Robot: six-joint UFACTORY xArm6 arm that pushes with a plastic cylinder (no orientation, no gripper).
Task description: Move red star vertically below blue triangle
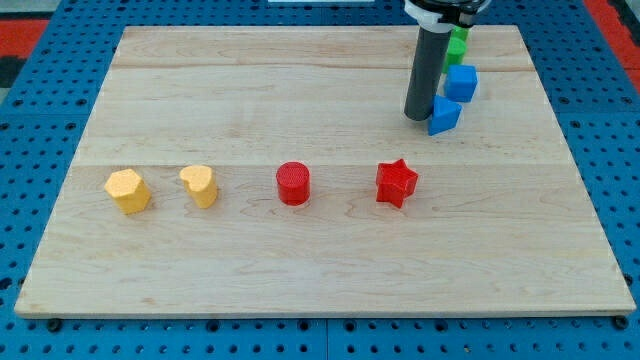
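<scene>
1. No gripper is fitted, so no fingers can be opened or closed and nothing is held; the arm ends in a dark rod, and my tip (417, 118) is set on the wooden board (300, 270) toward the view's upper right.
2. The tip is seen just beside the blue triangle (444, 115), at its 9 o'clock side; whether the two are touching cannot be told.
3. The red star (396, 183) is found lower on the board, at about 7 o'clock from the blue triangle and about 6 o'clock from the tip, well apart from both.
4. The step in hand is judged to be the approach: the star is not yet touched.
5. The star is already placed lower than the triangle but somewhat to the view's left of it, so a short push toward 3 o'clock is judged to be needed. For that, the tip would have to be brought round to the star's 9 o'clock side first.
6. A blue cube (461, 83) and a green block (458, 44) are lined up toward 12 o'clock from the triangle.
7. A red cylinder (293, 184) is set at the star's 9 o'clock, with a yellow heart (201, 186) and a yellow hexagon-like block (128, 191) farther out.
8. The gap between cylinder and star is judged wide enough for the tip, though the cylinder could be nudged.
</scene>
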